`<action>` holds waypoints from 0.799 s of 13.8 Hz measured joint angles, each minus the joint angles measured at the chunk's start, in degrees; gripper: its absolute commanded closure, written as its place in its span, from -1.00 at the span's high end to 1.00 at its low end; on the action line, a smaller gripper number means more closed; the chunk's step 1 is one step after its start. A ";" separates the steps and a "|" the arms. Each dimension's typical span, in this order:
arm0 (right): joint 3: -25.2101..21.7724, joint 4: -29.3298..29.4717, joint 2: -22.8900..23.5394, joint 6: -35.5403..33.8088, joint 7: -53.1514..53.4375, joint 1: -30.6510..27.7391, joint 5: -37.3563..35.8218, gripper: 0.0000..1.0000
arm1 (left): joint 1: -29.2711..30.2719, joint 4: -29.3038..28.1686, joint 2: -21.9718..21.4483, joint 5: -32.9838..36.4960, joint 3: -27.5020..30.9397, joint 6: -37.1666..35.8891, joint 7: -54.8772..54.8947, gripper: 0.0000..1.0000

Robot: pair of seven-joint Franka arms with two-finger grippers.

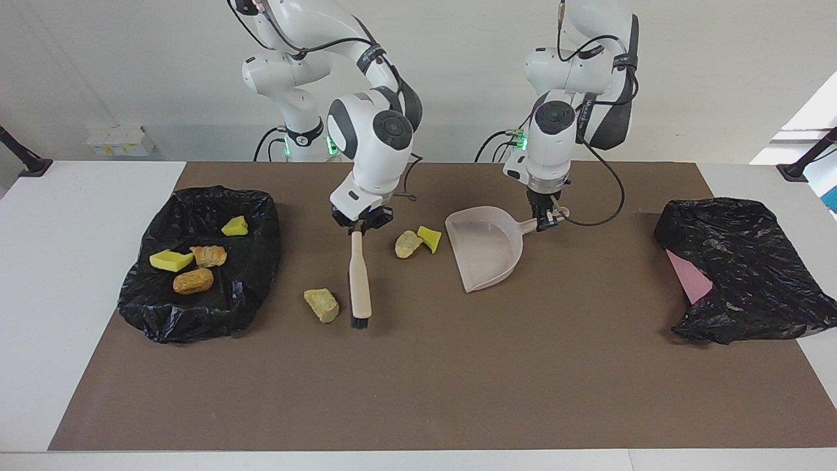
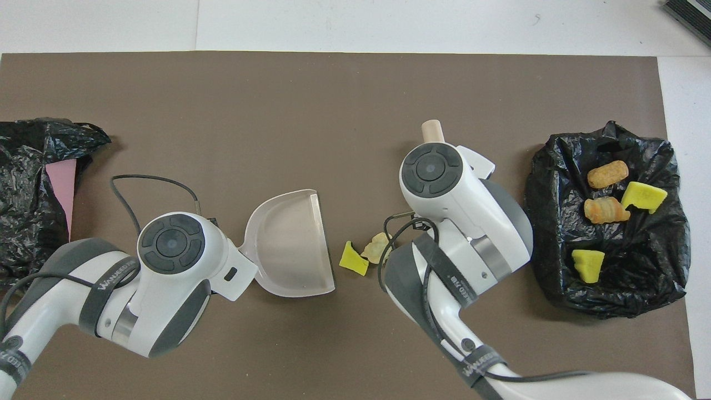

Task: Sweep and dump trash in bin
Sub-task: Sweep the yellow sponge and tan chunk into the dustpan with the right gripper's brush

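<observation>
My right gripper [image 1: 358, 226] is shut on the handle of a beige brush [image 1: 359, 278], whose dark bristles are held above the mat beside a lone tan trash lump [image 1: 322, 305]. My left gripper [image 1: 543, 220] is shut on the handle of the beige dustpan [image 1: 487, 252]. The pan's mouth faces a tan lump [image 1: 407, 243] and a yellow sponge chunk [image 1: 429, 238] that touch each other. In the overhead view the dustpan [image 2: 289, 244] lies beside the yellow chunk [image 2: 354, 260]; the right wrist hides the lone lump and all but the tip of the brush [image 2: 432, 131]. The black-lined bin [image 1: 196, 314] holds several pieces.
A second crumpled black bag [image 1: 745, 268] with a pink sheet showing at its edge lies at the left arm's end of the brown mat. The bin [image 2: 611, 297] sits at the right arm's end.
</observation>
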 measured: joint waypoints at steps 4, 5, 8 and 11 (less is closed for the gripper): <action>-0.24 3.67 3.68 -0.28 -9.99 -7.12 -7.15 -1.00 | -0.36 -0.04 0.07 0.01 -0.04 0.06 -1.61 -1.00; -0.27 3.90 4.11 0.39 -11.75 -8.59 -7.29 -1.00 | -0.41 -0.07 0.09 0.01 -0.04 0.06 -1.99 -1.00; -0.29 3.98 5.55 2.74 -13.36 -12.14 -7.30 -1.00 | -1.20 -0.13 0.11 0.01 -0.02 0.05 -2.91 -1.00; 0.13 3.37 6.14 1.98 -13.38 -12.21 -4.03 -1.00 | -1.96 -0.21 0.11 0.02 -0.05 0.05 -3.55 -1.00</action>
